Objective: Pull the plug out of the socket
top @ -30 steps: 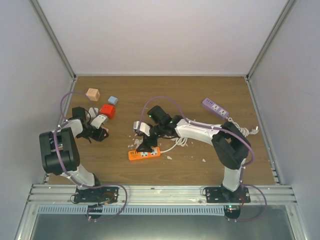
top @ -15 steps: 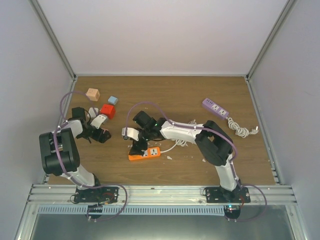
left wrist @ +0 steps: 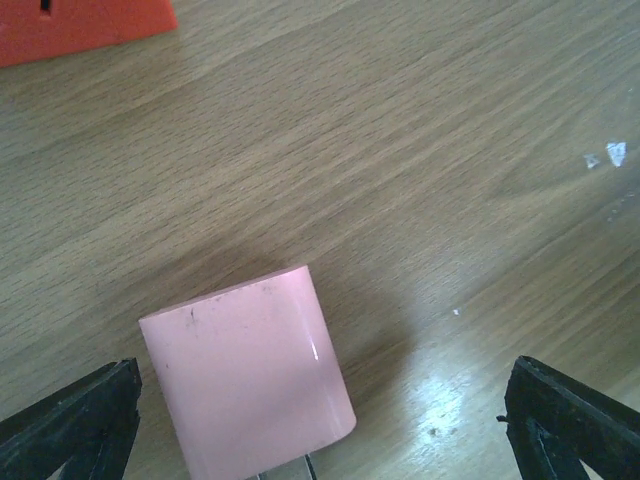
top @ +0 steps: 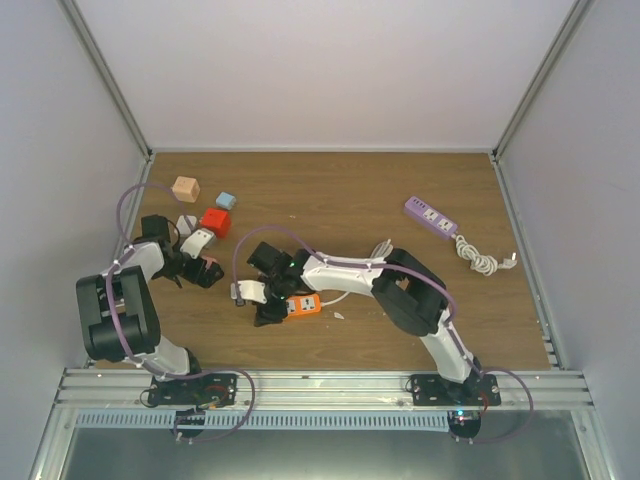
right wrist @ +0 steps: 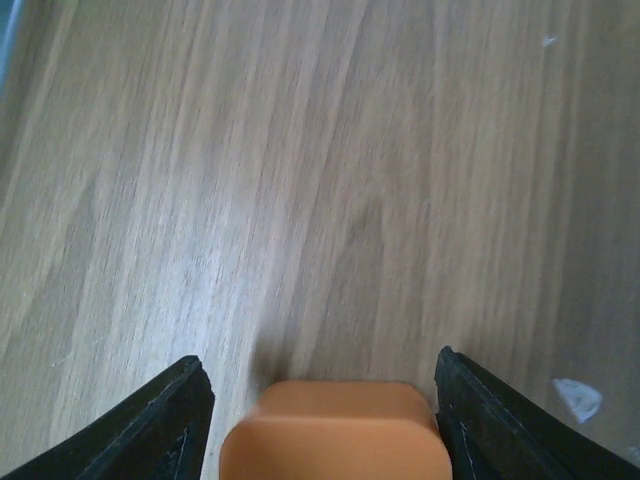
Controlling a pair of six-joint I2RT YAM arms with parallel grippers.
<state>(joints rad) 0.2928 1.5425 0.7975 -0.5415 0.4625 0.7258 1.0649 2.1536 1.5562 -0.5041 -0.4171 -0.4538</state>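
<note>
The left gripper (left wrist: 320, 385) stands at full spread, its fingers (left wrist: 75, 420) clamping nothing. The plug (left wrist: 245, 385), pale pink in the wrist view and round-cornered, lies on the wooden table (left wrist: 420, 150) between the two fingers. Bare wood shows on either side of it and no contact is seen. From above, this gripper sits at the left of the table, just below the red cube (top: 214, 221). The plug there is out of the socket (top: 302, 305) and well apart from it.

The right gripper (right wrist: 320, 375) straddles the rounded orange end of the socket, one finger close against each flank. Whether they press the strip or merely bracket it cannot be told. From above, it is over the strip's left end.

Further out, a tan cube (top: 185, 188) and a light-blue cube (top: 226, 200) lie beyond the red one. A purple power strip (top: 430, 215) lies far right with its white cord (top: 485, 258) beside it
</note>
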